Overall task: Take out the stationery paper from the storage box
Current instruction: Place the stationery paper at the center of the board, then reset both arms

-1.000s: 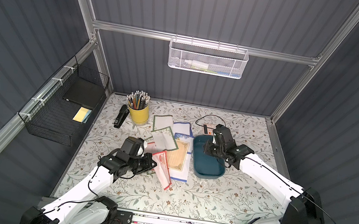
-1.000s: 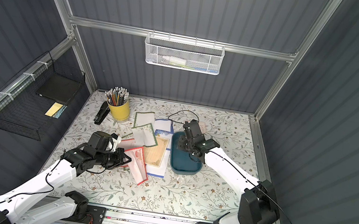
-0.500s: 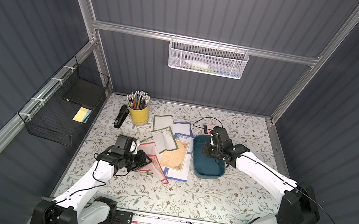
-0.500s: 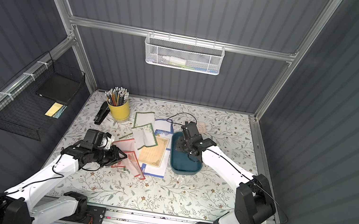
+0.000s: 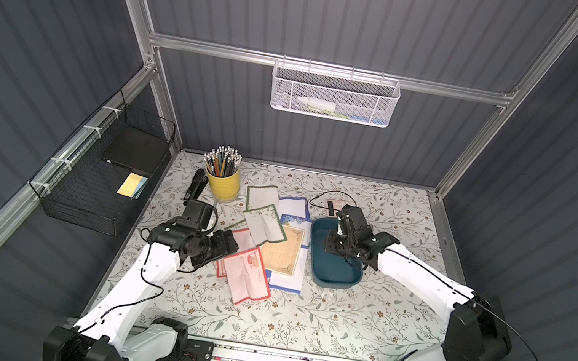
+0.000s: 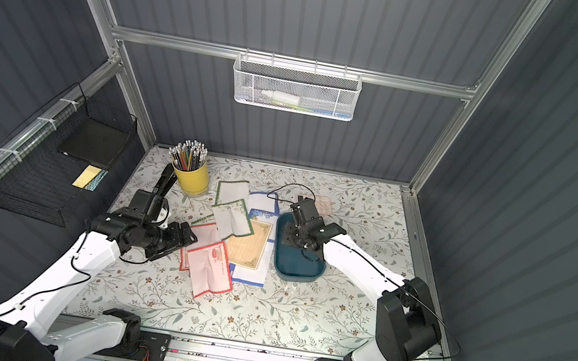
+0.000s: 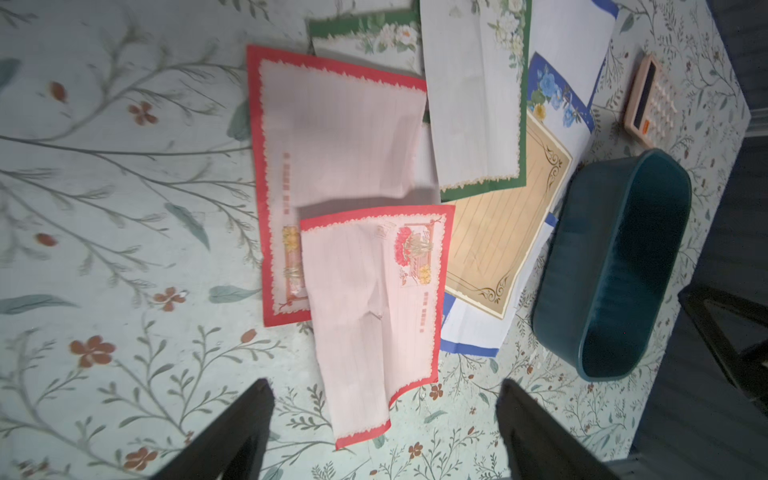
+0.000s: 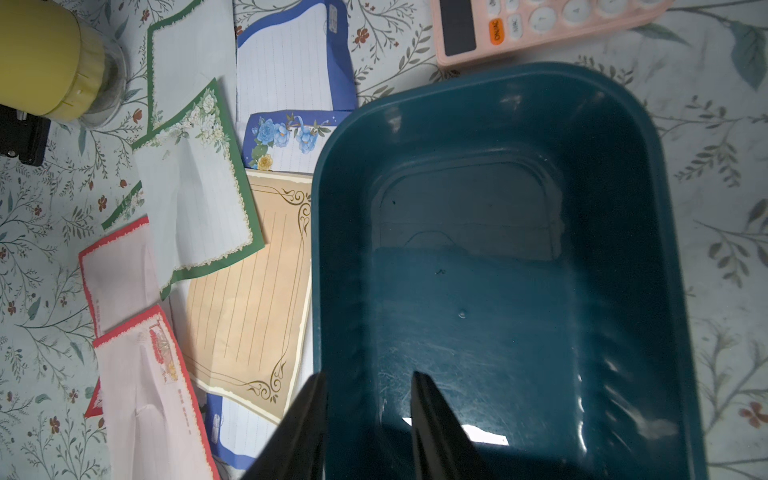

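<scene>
Nearest us, the left gripper hangs with its fingers spread wide and empty over a red-bordered sheet. Past it, the rest of the stationery paper lies fanned across the table, just beside the storage box. Farther on, the right gripper has narrow jaws hanging over the inside of the box, clear of its wall and holding nothing. The box looks bare inside, so we judge the removal done, with only withdrawing left.

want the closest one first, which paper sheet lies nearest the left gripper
The creased red-bordered sheet lying on top of the other red-bordered sheet: its end lies right in front of the open left gripper; the rest lie farther off.
</scene>
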Robot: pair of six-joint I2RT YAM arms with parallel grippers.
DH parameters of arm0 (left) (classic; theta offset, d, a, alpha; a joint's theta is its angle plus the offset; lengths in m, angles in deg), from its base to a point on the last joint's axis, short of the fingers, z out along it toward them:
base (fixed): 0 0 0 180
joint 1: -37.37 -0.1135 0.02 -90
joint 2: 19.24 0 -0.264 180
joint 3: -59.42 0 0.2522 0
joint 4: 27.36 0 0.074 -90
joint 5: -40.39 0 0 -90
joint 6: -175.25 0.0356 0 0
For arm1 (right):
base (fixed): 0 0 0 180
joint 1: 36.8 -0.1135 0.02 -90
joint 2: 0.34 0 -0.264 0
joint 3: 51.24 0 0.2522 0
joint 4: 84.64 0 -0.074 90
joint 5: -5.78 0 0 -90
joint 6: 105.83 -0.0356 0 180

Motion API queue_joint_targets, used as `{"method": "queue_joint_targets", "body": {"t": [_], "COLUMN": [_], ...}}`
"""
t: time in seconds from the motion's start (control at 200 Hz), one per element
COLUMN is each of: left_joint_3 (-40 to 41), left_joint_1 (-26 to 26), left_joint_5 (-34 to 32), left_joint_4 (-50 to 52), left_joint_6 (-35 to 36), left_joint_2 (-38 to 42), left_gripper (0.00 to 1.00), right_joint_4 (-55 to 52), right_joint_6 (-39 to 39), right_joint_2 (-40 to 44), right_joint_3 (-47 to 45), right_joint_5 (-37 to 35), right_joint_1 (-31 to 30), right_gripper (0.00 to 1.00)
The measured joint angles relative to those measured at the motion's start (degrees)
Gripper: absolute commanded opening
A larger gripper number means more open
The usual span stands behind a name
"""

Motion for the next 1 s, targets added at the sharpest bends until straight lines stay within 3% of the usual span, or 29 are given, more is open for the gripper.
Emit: {"method": "queue_joint_targets", "body": {"t": [0.07,0.295,0.35,0.435,0.73,0.875,1.0], "left_joint_3": [-6.0,-22.2,-24.6,-25.3,-11.4,-3.7,8.9], "left_joint_1": [0.0,0.0,0.0,0.0,0.1,0.1,0.4], "left_joint_5": [-3.0,-12.6,-16.0,-20.6,-30.2,-30.0,-28.6], "left_joint_4": [3.0,-1.6,-5.1,-12.0,-37.8,-46.5,-57.3], "left_joint_6": [0.9,5.4,6.6,8.2,19.7,26.6,30.3], "left_joint_2": [-0.7,-2.2,-3.2,-3.8,-1.2,-3.3,-3.4], "left_gripper": [0.98,0.99,0.99,0.99,0.99,0.99,0.99], "right_joint_4": [0.0,1.0,2.1,4.8,20.9,27.3,29.4], "right_joint_6": [-0.1,0.4,0.9,1.8,7.6,12.8,16.4], "right_joint_2": [0.2,6.7,10.1,16.2,40.7,45.6,46.5], "right_joint_3": [0.0,-0.9,-1.1,-2.0,-17.0,-25.6,-30.1], "right_joint_5": [-0.3,-4.2,-6.1,-9.7,-28.6,-33.7,-37.2], "right_joint_1": [0.0,0.0,0.0,0.0,0.2,0.2,0.2], "right_gripper": [0.44,0.68,0.92,0.98,0.99,0.99,0.99]}}
